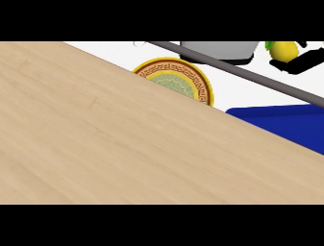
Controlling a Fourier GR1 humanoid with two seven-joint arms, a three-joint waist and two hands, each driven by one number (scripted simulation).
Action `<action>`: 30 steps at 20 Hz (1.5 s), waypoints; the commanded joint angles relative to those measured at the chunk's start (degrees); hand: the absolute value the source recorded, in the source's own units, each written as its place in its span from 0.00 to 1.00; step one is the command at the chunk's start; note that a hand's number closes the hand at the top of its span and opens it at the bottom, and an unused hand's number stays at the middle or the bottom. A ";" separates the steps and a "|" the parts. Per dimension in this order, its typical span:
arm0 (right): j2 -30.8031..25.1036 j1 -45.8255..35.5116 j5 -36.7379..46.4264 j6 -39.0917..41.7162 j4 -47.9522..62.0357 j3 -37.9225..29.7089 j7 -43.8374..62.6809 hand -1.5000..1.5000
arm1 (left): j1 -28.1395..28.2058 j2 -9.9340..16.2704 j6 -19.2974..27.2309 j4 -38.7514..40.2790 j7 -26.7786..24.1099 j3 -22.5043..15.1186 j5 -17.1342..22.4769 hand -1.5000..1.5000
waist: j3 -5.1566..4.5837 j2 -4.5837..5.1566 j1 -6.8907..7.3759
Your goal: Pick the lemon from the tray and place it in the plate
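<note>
Black fingers [303, 60] of right hand [307, 57] curl round the lemon [285, 49], clamped on it, at top right, well above and to the right of the plate [193, 79]. Lemon only partly seen; top cut by frame edge, side hidden by fingers. Grey forearm [218, 50] cut off too. Plate: gold rim, patterned, lower-left part hidden behind a big wood panel [100, 129] filling most of the view. Blue tray [292, 122] sits right of plate, below it, part hidden by same panel. Dark bar [264, 79] crosses just right of plate. Left hand doesn't show.
</note>
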 commanded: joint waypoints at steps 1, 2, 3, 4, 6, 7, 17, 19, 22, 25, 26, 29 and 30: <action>3.37 -6.07 -0.20 3.24 1.59 0.62 -1.43 1.00 | 0.11 -0.90 0.91 1.77 -1.90 0.66 -0.26 0.50 | -0.02 0.49 -0.82; 5.60 -6.38 0.18 4.31 -0.20 1.84 0.35 1.00 | 0.54 -1.98 2.41 -1.69 1.37 -1.55 -2.56 0.50 | -0.02 0.11 -1.44; 5.73 -4.66 -0.42 4.85 -0.24 1.47 -1.25 1.00 | 0.86 -1.71 1.26 0.98 -0.38 -0.38 -1.35 0.50 | -0.03 0.11 -1.94; 5.62 -7.67 -0.83 7.29 -0.87 1.30 1.35 1.00 | 3.55 -1.58 1.34 -0.34 -2.44 -0.21 -1.44 0.50 | -0.05 -0.01 -1.81; 8.97 -7.47 -0.78 6.77 -1.36 1.87 4.01 1.00 | 6.57 -1.22 -0.50 -5.41 -1.01 -0.76 -0.47 0.50 | -0.03 -0.20 -1.72; 12.39 -7.16 -0.60 5.04 -3.04 2.60 5.57 1.00 | 0.64 -0.98 0.75 -1.20 1.28 0.17 -1.37 0.50 | -0.05 -0.16 -2.52; 24.87 -6.06 1.88 5.80 -7.96 7.82 20.32 1.00 | 1.76 -3.81 2.56 0.79 -1.03 0.21 -2.66 0.50 | -0.06 -0.21 -3.13; 26.21 -8.27 2.92 7.65 -6.45 8.94 22.97 1.00 | 6.05 0.15 -1.32 -2.29 -3.17 3.10 -0.04 0.50 | -0.06 -0.19 -2.33; 28.62 -9.18 5.00 3.31 -2.50 9.50 22.53 1.00 | 4.00 -0.17 -1.95 -2.04 -1.06 2.65 -0.32 0.50 | -0.05 0.15 -1.92; 31.59 -9.92 4.74 0.96 0.44 11.95 24.17 1.00 | 2.97 -3.44 0.99 -1.78 -0.69 -0.33 -3.34 0.50 | -0.06 0.44 -1.04; 31.63 -6.78 3.34 1.57 -1.33 14.26 24.08 1.00 | 4.83 -1.27 -1.77 -3.78 -0.91 1.87 -0.76 0.50 | -0.05 0.10 -1.34; 31.71 -7.12 0.46 3.66 4.46 14.73 23.21 1.00 | 1.70 -2.93 -0.18 -0.65 -1.94 0.18 -2.74 0.50 | -0.06 0.56 -0.43; 31.72 -7.44 -4.52 2.00 4.97 11.00 27.51 1.00 | 2.10 -2.34 -1.00 -2.24 -1.13 -0.50 -2.95 0.50 | -0.04 0.74 0.93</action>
